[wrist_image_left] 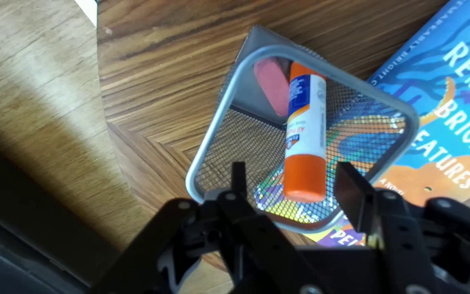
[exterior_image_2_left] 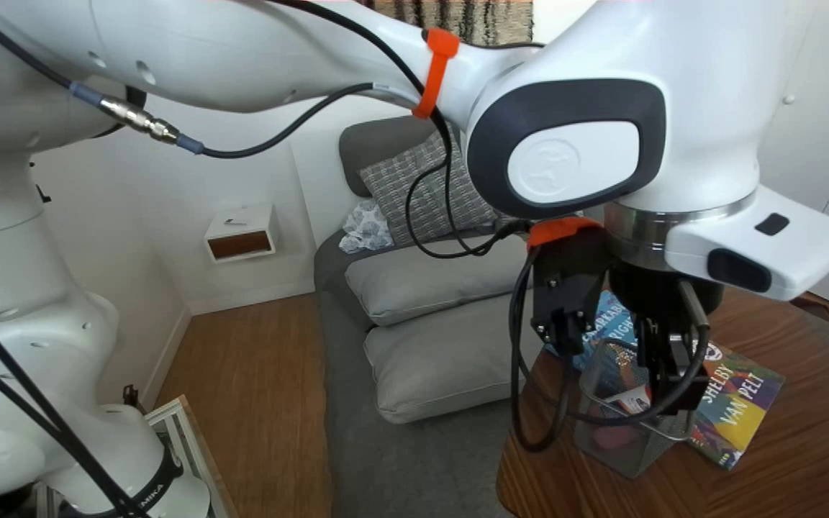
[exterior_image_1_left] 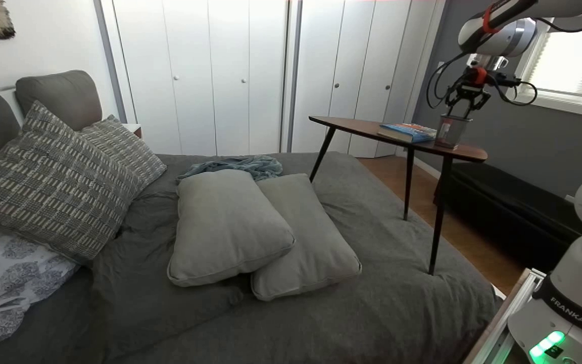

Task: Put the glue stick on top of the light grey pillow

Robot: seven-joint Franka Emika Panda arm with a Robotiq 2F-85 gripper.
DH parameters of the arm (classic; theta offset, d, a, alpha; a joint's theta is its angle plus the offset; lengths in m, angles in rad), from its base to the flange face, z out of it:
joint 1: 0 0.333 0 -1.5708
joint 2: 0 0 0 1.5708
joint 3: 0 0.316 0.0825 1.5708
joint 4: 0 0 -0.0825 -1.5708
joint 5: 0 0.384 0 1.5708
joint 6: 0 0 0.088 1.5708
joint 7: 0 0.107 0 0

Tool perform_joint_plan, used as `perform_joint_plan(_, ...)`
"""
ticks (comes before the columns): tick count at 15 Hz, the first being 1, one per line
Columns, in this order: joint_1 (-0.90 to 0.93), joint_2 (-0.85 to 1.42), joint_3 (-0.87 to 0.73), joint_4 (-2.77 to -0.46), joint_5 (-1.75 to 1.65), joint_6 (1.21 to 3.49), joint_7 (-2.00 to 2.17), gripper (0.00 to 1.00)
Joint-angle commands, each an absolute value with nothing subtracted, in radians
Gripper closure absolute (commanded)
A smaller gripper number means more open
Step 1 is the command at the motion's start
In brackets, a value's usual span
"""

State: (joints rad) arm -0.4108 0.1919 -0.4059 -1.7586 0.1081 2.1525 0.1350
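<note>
Wrist view: black two-finger gripper (wrist_image_left: pixel 294 177) part open, nothing held. One fingertip lies to each side of the white-and-blue cylindrical glue stick with orange ends (wrist_image_left: pixel 306 130), gaps visible on both flanks. Stick slants inside a silver wire-mesh basket (wrist_image_left: pixel 411 118) under the tool, larger orange end nearest the fingertips; pink oblong block (wrist_image_left: pixel 271 83) just beside the farther end. Fingertips below the rim or level with it: cannot tell.

Brown wooden table (exterior_image_1_left: pixel 356 126) beneath the tool. Two light grey fabric pillows (exterior_image_1_left: pixel 228 222) on the dark grey bed (exterior_image_1_left: pixel 144 313), in both exterior views, lower than the tool and well apart from it. Sentence does not settle which one.

Step, as I judge it: lining up the pick. Next move likely calls for a small drop, stick kept centred, a pinch on the near orange end, then a straight lift clear of the rim before any sideways travel. Finger nearer the rim may snag.
</note>
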Motion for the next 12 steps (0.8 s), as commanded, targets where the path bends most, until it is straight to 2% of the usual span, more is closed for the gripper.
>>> perform_joint_plan(1,-0.417,0.222,-0.396,-1.736,0.123,2.163,0.166,0.43)
perform_joint_plan(5,-0.403,0.250,-0.387,-1.722,0.112,2.200,0.210,0.39)
perform_joint_plan(8,-0.402,0.280,-0.381,-1.699,0.109,2.230,0.219,0.41)
perform_joint_plan(10,-0.400,0.293,-0.379,-1.691,0.101,2.241,0.224,0.54)
perform_joint_plan(11,-0.398,0.297,-0.378,-1.693,0.097,2.245,0.226,0.72)
perform_joint_plan(12,-0.395,0.295,-0.378,-1.701,0.091,2.249,0.227,0.78)
